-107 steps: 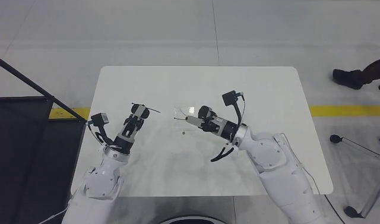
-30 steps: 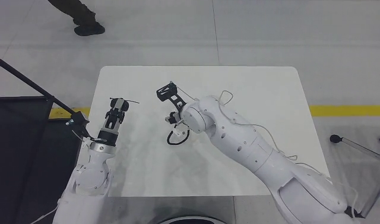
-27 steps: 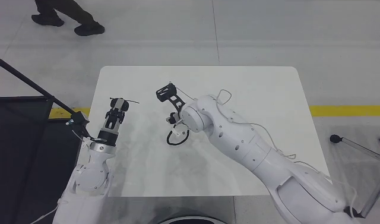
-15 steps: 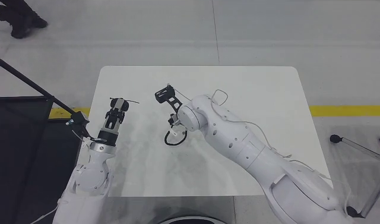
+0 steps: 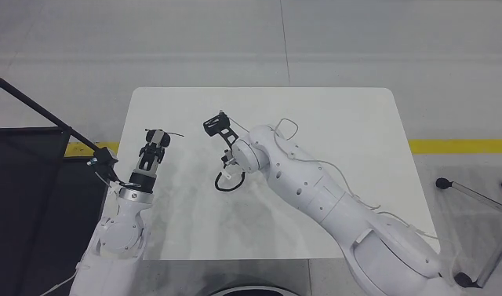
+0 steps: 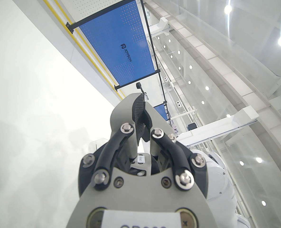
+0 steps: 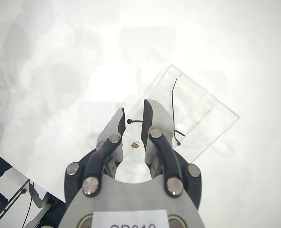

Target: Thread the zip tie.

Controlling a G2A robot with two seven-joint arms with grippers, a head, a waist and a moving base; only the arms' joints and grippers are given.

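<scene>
My left gripper (image 6: 139, 98) is shut on a black zip tie (image 6: 138, 85), whose head pokes out past the fingertips. In the top view this gripper (image 5: 157, 141) sits near the table's left edge, with the tie's thin strap (image 5: 176, 134) pointing right. My right gripper (image 7: 133, 113) is open and points down at the table. The head of a second zip tie (image 7: 129, 121) lies between its fingers, untouched. A third zip tie (image 7: 172, 100) rests on a clear plastic plate (image 7: 202, 110) just beside one finger. From above, the right arm (image 5: 263, 158) covers its own gripper.
A tiny brown scrap (image 7: 134, 145) lies on the white table (image 5: 353, 123) under the right gripper. A black cable loop (image 5: 227, 183) hangs from the right arm. The table's right half is partly covered by the right arm. A dark frame (image 5: 39, 107) stands off the left edge.
Since the oldest frame the right arm has swung left across the table and turned its gripper downward; it has drifted slightly left in the last second. The left arm drew back left, then stayed still.
</scene>
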